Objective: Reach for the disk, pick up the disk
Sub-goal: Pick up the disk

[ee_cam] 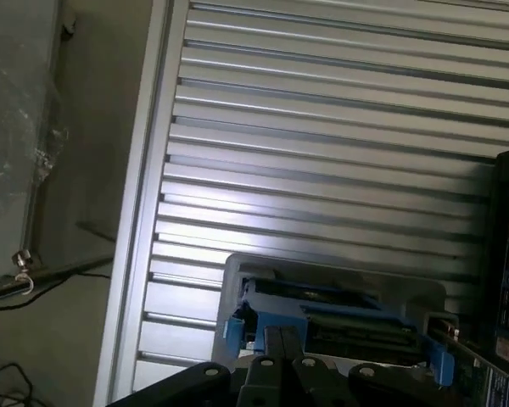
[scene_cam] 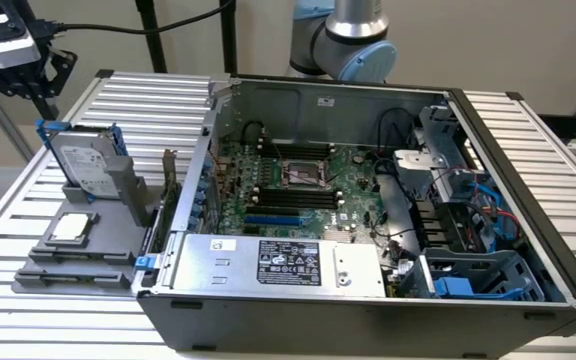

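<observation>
Jaws pressed together and empty hover above, clear of, the flat silver-grey metal disk (scene_cam: 81, 159) with blue plastic rails, upright in its grey plastic stand (scene_cam: 88, 259) on the slatted aluminium desk (scene_cam: 28, 315): reach seemingly underway, pickup not yet done.

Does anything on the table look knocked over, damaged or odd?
Nothing stands out. The disk stands on edge in its grey stand, the chip lies flat beside it, and the open case sits squarely on the table.

Exterior view: raised, near side, angled down over open computer case (scene_cam: 368, 330); moderate distance. Wrist view: close above slatted table (ee_cam: 322, 127), facing down. Shared: disk (scene_cam: 83, 161) (ee_cam: 339, 318) at the exterior view's left.
</observation>
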You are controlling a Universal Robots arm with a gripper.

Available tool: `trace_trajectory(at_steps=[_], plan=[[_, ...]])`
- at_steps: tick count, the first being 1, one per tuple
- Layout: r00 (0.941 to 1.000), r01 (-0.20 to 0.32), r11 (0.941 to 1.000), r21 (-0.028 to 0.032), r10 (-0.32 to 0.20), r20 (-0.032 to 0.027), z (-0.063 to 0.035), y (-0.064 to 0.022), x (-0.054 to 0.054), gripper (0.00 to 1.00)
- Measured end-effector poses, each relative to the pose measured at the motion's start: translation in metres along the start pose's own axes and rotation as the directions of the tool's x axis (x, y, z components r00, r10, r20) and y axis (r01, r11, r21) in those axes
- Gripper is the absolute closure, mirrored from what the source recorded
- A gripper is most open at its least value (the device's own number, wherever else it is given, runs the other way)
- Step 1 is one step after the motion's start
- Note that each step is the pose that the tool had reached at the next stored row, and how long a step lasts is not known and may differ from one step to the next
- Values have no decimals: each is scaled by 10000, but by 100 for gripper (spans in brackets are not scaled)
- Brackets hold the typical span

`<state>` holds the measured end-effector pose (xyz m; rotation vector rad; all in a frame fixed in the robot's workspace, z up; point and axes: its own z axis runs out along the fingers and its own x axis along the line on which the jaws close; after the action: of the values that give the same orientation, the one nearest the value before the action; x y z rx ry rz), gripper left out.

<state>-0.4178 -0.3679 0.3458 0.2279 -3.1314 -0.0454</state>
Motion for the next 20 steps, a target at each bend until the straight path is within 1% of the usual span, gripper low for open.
trace_trajectory(at_steps=[3,5,7,10,12,14,18,20], plan=[[9985,551,9985,0,-551,-17,-2,0,0,89],[9958,915,9958,-1,-915,-28,-4,0,0,89],[9919,1272,9919,-3,-1272,-38,-6,0,-1,89],[9834,1816,9834,-6,-1816,-52,-11,0,-1,89],[9763,2163,9763,-8,-2163,-63,-15,0,0,89],[9678,2517,9678,-10,-2517,-73,-18,0,-1,89],[9468,3217,9468,-17,-3217,-93,-25,0,-1,89],[9344,3561,9344,-21,-3561,-103,-29,0,-1,89]])
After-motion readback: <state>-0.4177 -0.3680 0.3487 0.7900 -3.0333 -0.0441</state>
